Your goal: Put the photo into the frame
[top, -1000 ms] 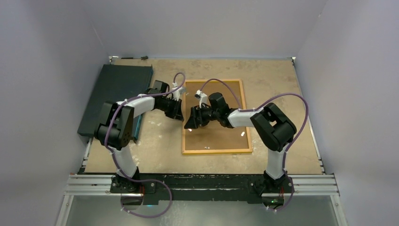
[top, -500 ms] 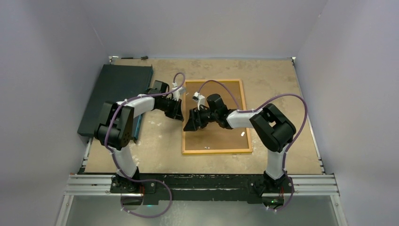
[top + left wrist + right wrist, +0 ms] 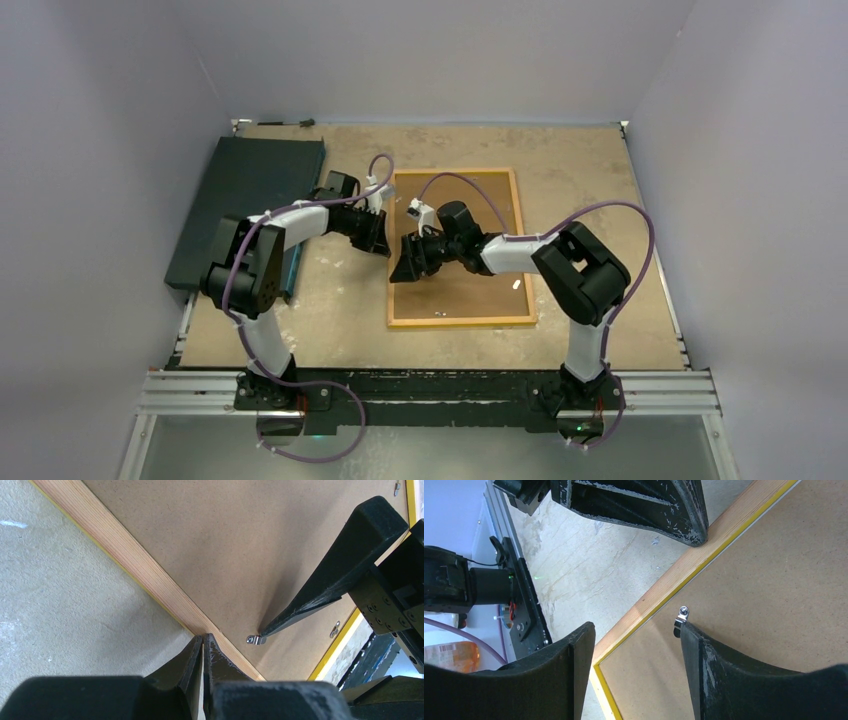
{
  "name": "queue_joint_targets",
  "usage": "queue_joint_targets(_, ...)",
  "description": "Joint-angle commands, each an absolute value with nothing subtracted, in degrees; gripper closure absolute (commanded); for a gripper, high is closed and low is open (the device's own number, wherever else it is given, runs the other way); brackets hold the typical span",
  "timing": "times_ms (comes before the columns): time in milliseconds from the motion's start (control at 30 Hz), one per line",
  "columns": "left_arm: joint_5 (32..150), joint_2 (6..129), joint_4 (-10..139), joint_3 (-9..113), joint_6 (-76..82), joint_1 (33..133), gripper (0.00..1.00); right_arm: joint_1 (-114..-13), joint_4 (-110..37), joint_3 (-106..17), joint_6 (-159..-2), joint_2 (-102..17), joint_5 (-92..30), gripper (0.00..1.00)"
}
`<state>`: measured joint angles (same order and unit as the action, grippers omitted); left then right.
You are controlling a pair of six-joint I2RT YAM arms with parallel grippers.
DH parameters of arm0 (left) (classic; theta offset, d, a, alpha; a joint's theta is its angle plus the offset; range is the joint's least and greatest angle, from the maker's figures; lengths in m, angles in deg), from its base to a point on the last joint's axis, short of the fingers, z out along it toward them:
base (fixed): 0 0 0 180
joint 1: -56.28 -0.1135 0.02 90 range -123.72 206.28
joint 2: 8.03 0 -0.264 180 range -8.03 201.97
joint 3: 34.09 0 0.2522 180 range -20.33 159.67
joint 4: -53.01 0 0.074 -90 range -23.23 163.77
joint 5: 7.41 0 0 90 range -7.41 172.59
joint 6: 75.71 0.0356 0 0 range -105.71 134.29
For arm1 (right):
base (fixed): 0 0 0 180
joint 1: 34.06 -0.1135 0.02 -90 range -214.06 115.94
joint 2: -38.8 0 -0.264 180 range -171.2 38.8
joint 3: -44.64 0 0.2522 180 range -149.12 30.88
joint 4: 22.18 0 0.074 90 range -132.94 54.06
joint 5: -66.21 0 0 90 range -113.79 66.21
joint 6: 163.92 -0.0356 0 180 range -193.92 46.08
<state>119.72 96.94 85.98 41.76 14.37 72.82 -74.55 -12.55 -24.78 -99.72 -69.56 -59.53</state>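
Observation:
The frame (image 3: 460,321) lies face down on the table, wood-toned back up, with the brown backing board (image 3: 470,290) inside it. The photo is hidden. My left gripper (image 3: 383,238) is shut and empty, its tips (image 3: 203,637) pressing on the frame's left wooden rail (image 3: 125,560). My right gripper (image 3: 408,262) is open and straddles that rail (image 3: 684,562). One right finger (image 3: 724,670) touches a small metal clip (image 3: 681,617) on the backing board (image 3: 774,580); the other finger hangs over the table outside the frame. The clip also shows in the left wrist view (image 3: 255,639).
A dark flat slab (image 3: 250,200) lies at the left of the table, behind the left arm. More metal clips (image 3: 334,629) sit along the frame's front and right rails. The table's metal front rail (image 3: 430,392) carries both arm bases.
My right gripper has shifted slightly toward the front, toward the clip. The left gripper and the frame have not moved.

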Motion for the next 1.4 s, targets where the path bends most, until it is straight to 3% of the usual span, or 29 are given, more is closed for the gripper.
queue_joint_targets(0, 119.29, 96.23, 83.03, 40.87, 14.73, 73.7, 0.98, -75.28, -13.82, -24.62, -98.92, -68.03, -61.07, 0.35)
queue_joint_targets(1367, 118.98, 94.02, 82.92, 40.57, 14.73, 73.95, 0.98, -76.31, -11.77, -28.05, -99.65, -72.25, -58.12, 0.38)
